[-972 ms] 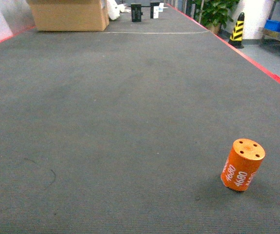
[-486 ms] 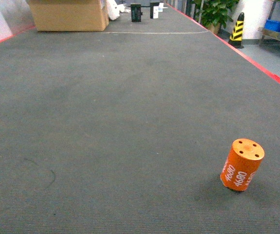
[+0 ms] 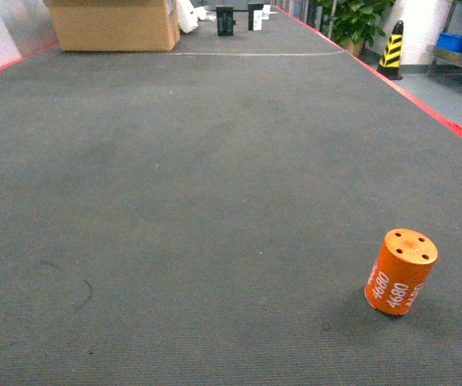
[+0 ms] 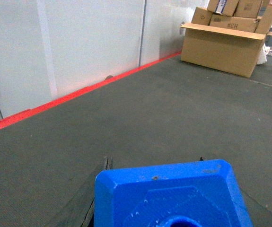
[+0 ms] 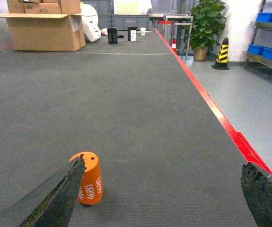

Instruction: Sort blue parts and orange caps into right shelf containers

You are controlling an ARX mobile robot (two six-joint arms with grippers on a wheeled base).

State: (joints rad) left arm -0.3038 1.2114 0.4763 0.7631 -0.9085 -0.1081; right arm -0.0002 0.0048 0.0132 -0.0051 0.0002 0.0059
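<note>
A small orange cylindrical cap [image 3: 400,273] printed "4680" stands upright on the dark grey ribbed carpet [image 3: 214,201], low on the right of the head view. The right gripper [image 5: 159,198] hangs on the near side of it, fingers spread wide and empty, the cap beside its left finger [image 5: 55,194]. That finger could knock the cap over and roll it. The left gripper grips a bright blue angular plastic part [image 4: 169,194]. The blue plastic shelf crates [image 5: 268,49] stand close together.
</note>
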